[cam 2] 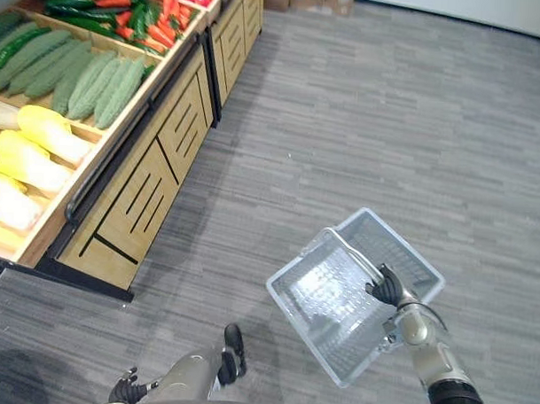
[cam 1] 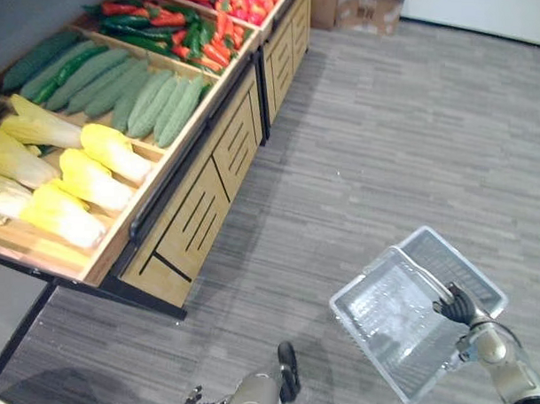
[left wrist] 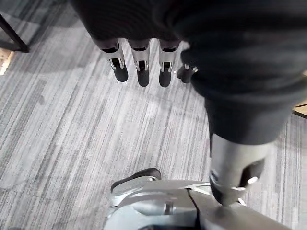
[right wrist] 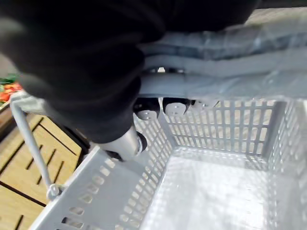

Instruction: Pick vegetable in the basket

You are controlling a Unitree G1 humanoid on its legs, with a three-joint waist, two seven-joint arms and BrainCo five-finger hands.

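Over the open floor (cam 1: 388, 126), the right hand (cam 1: 457, 306) grips the handle (right wrist: 220, 82) of the empty basket (cam 1: 385, 323), mouth up for loading. The left hand (left wrist: 142, 60) hangs low, fingers (left wrist: 119, 71) straight, free for picking. The cucumbers (cam 1: 154, 100) and cabbages (cam 1: 89, 180) lie on the stand (cam 1: 194, 208), side by side.

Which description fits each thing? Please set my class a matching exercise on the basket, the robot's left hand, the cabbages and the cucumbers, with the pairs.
1 basket
2 left hand
3 cabbages
4 cucumbers

A green, in the stand's compartment beyond the yellow ones
B empty, handle gripped by the right hand
C fingers straight, over the floor
D yellow, in the stand's nearest compartment

Pairs: 1-B, 2-C, 3-D, 4-A
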